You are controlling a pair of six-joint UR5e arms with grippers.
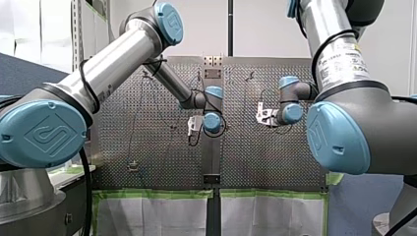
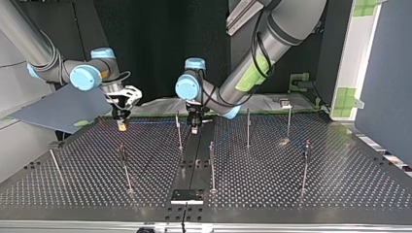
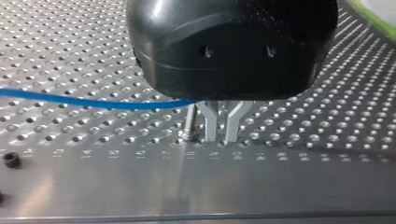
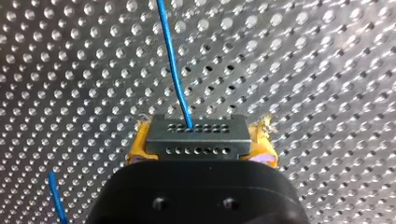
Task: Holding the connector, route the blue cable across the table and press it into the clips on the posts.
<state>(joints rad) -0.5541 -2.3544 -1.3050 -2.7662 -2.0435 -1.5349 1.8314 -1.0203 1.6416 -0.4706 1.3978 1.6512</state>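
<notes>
Perforated metal table (image 4: 327, 70) (shiny); glossy blue cable (image 4: 172, 60).

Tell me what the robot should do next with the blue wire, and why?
Probably nudge my left gripper toward the post beside it: the blue cable runs straight right up to that post, while my right gripper holds the connector at its end.

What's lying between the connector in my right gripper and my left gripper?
In the top view, a straight stretch of blue cable runs from the connector toward my left gripper, passing one thin post near that gripper.
</notes>
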